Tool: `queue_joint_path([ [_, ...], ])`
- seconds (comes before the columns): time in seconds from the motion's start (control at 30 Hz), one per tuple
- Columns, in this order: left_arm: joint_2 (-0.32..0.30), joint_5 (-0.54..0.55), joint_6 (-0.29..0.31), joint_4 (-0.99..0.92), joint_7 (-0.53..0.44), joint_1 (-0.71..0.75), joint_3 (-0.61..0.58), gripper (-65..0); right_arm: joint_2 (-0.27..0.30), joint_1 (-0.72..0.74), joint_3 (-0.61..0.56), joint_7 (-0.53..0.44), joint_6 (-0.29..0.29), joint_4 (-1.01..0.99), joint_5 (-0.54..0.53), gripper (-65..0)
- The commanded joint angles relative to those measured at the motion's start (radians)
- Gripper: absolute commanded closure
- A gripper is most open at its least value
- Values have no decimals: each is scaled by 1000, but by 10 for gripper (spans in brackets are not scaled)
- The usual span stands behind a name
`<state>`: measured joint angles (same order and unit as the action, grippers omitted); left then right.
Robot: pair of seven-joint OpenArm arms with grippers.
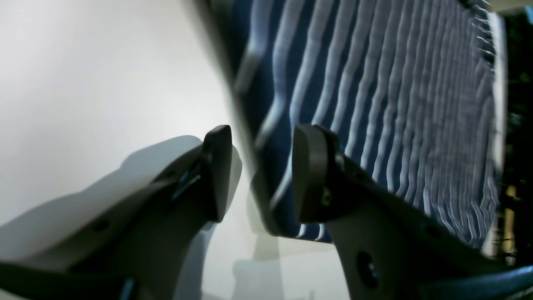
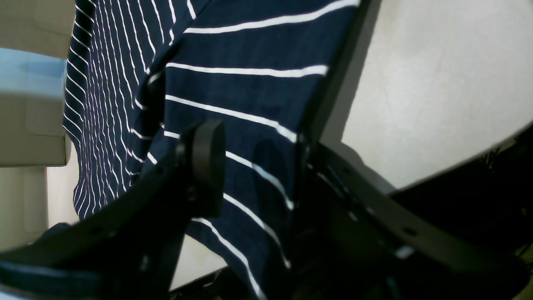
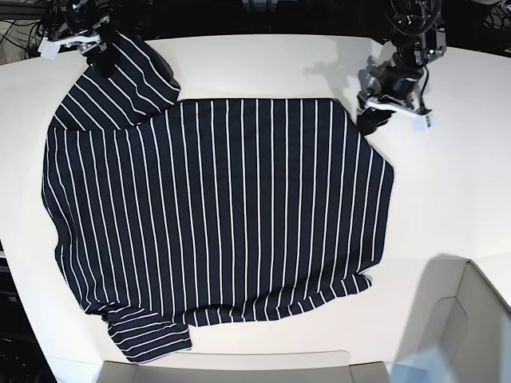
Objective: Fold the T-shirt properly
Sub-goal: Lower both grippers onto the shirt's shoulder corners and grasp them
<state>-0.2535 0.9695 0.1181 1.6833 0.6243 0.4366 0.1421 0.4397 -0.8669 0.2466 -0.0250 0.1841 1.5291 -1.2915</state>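
The T-shirt (image 3: 215, 215) lies spread flat on the white table (image 3: 447, 191), with one sleeve bunched up at its far corner on the base view's left. The left gripper (image 1: 260, 173) hangs low over the shirt's other far corner, its fingers (image 1: 218, 171) apart with the cloth's edge in the gap and nothing held. The right gripper (image 2: 258, 166) leans down at the bunched sleeve, its jaws parted around a fold of striped cloth; I cannot tell whether they pinch it.

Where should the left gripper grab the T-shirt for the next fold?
Grip the T-shirt at its far corner edge beside the left gripper, coming in from the bare table side. That edge lies flat and single there, and the open jaws already straddle it.
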Motion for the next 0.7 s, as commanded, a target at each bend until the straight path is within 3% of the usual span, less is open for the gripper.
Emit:
queue_joint_path([
  [0.0, -8, 7, 5, -7, -10, -11, 4, -250, 9, -12, 1, 9, -11, 4, 0, -243],
  [0.67, -7, 33, 9, -78, -4, -88, -5, -248, 11, 39, 3, 41, -11, 4, 0, -241],
])
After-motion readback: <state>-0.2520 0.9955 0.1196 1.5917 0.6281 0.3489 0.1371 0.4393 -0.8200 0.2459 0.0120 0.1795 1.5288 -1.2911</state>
